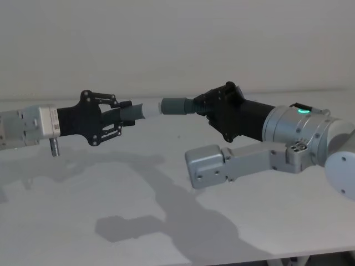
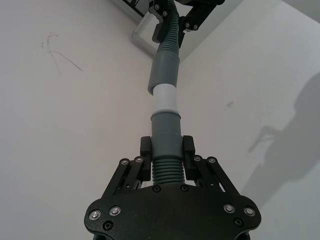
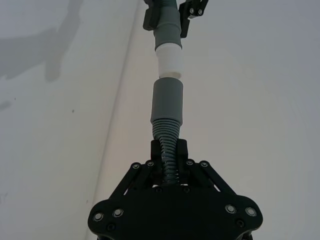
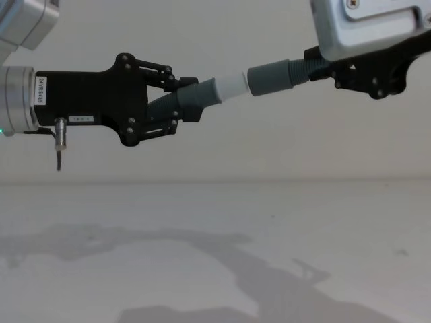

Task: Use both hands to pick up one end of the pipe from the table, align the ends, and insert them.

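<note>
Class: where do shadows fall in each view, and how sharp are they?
Head view: soft-edged grey shadows of the left black toothed claw and right claw, holding the dark grey pipe, lie on the matte white table. Chest view: fainter shadows on it below them. Both wrist views: one blurred arm shadow on white.

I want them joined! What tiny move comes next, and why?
Probably ease the grippers straight together: the left gripper holds the white-tipped piece, the right gripper the collared piece, ends roughly lined up with a small gap between.
</note>
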